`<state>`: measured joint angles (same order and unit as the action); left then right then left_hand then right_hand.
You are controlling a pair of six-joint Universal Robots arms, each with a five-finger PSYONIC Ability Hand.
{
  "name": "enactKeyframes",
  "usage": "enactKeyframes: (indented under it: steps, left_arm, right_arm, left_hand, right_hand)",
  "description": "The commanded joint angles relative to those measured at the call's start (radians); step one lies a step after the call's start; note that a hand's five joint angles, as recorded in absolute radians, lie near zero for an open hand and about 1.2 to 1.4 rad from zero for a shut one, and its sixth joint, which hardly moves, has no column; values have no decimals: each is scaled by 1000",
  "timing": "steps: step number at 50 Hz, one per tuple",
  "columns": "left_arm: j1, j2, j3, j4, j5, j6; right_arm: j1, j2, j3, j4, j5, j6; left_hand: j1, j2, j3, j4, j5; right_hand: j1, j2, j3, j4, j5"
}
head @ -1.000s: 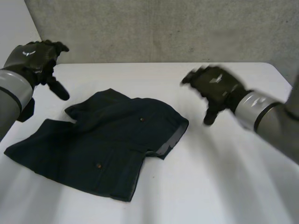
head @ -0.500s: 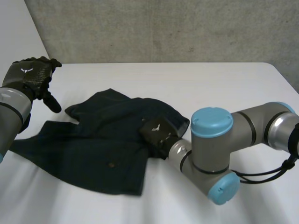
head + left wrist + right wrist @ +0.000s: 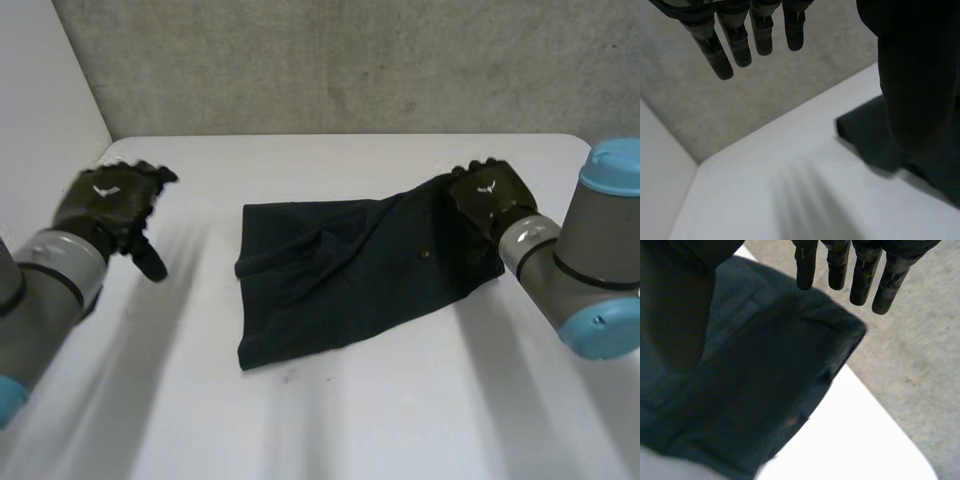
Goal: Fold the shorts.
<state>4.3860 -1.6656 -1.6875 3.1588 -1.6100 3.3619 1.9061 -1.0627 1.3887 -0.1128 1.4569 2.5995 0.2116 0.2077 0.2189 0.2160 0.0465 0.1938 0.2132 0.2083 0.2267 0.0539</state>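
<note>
Head view: shorts, dark, lying mid-worktop. At their 9 o'clock, well apart, left robot hand. On their 2 o'clock corner, right robot hand.
Left wrist view: fingers straight, spread, holding nothing.
Right wrist view: fingers straight above the shorts' corner, nothing clamped.

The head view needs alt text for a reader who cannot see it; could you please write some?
Dark navy shorts lie rumpled on a white table, with the robot's right hand on their right-hand corner. The left hand hovers open above the table to the shorts' left; a grey wall runs behind.
</note>
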Motion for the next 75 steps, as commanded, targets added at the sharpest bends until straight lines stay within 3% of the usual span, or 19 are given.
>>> enactKeyframes:
  steps: [1,5,11,16,24,38,54,62,75]
  left_arm:
    - [-124,35,-76,0,-1,1]
    - [-201,23,-101,1,-2,-1]
    - [-260,-37,-121,7,-7,-6]
    - [-287,-112,-121,39,-10,-6]
    - [-319,-192,-110,63,-17,-1]
    - [-342,-344,-41,109,-119,10]
    - [-338,-440,54,109,-128,45]
    - [-338,-451,63,113,-126,50]
    - [-338,-465,86,113,-125,50]
  right_arm:
    - [-22,-141,118,18,-16,-9]
    - [-85,-189,167,39,-87,-38]
    - [-174,-217,228,149,-274,-151]
    - [-217,-197,248,222,-332,-243]
    - [-246,-77,207,213,-340,-345]
    - [-242,65,90,79,-349,-342]
    - [-237,213,-48,41,-348,-346]
    - [-217,259,-86,-38,-346,-340]
    - [-200,325,-140,-38,-346,-322]
  left_hand:
    - [37,41,30,33,28]
    - [102,106,94,97,92]
    - [158,161,150,153,148]
    - [228,232,221,223,218]
    - [272,276,265,268,263]
    - [246,250,238,241,236]
    - [266,270,259,262,257]
    - [462,466,455,458,453]
    - [627,631,620,623,618]
  right_hand:
    - [-19,-39,-34,-52,-54]
    - [52,33,38,19,18]
    - [281,262,267,248,246]
    - [361,342,346,328,326]
    - [338,318,323,305,303]
    - [352,333,338,319,317]
    - [461,441,446,428,426]
    - [604,585,590,572,570]
    - [613,594,599,580,579]
